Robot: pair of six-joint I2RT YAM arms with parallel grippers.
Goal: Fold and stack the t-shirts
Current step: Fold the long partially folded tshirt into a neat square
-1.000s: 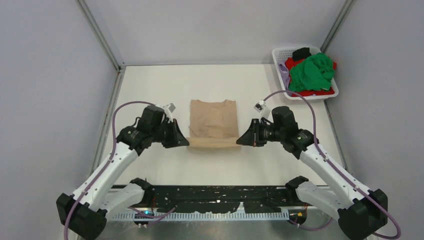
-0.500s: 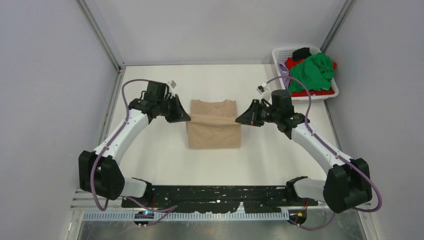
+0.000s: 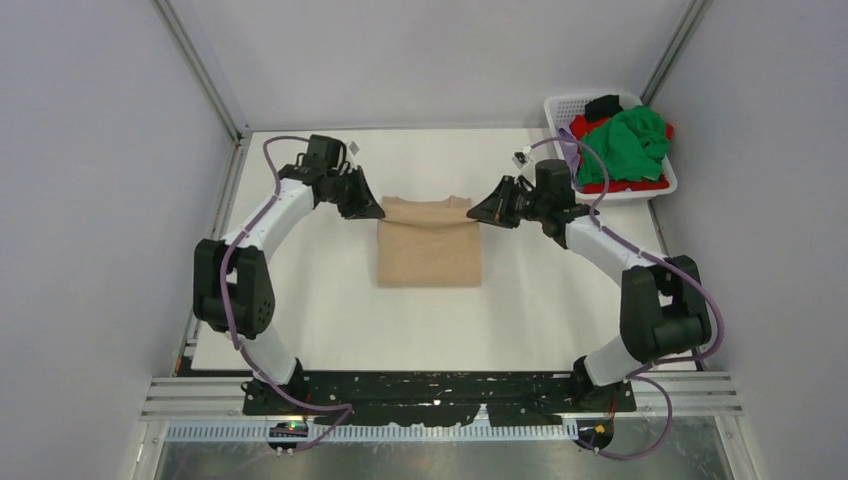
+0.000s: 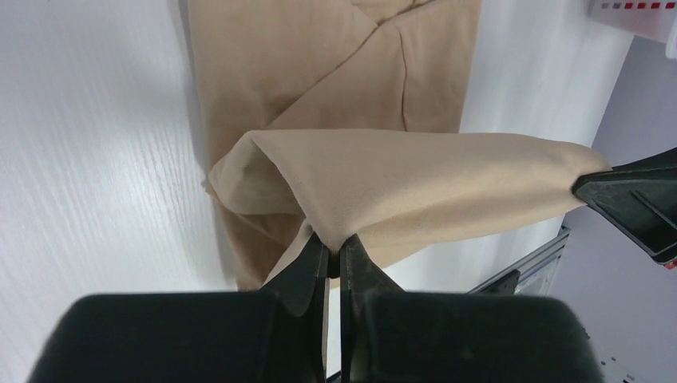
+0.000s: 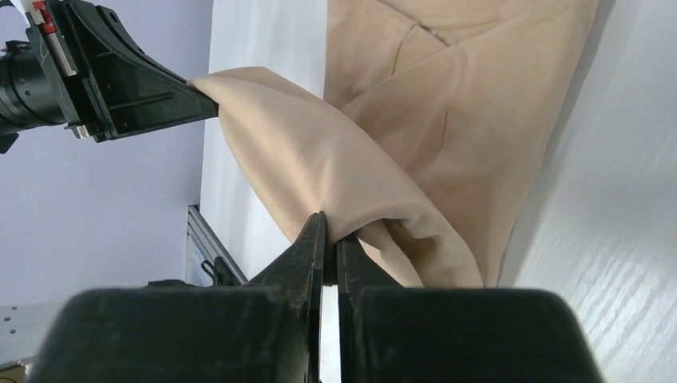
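Jaws pressed tight on a pinch of tan cloth, the left gripper holds one corner of the beige t-shirt, and the right gripper clamps the opposite corner in the same way. The two point toward each other across the garment. Between them the lifted hem runs as a taut band, raised off the surface and hanging over the collar end of the shirt, as the overhead view shows. Both wrist views show the held edge doubled over into a soft roll, with the lower layer of the shirt lying flat beneath it and its sleeves turned inward along diagonal seams. The rest of the shirt rests as a narrow rectangle in the middle of the white table, its near end squared off toward the arm bases. Well apart, in the table's far right corner, stands a white mesh basket. A crumpled green t-shirt is heaped on top, a red t-shirt lies under it, a black cloth sits at the far side and a lilac cloth at the left rim.
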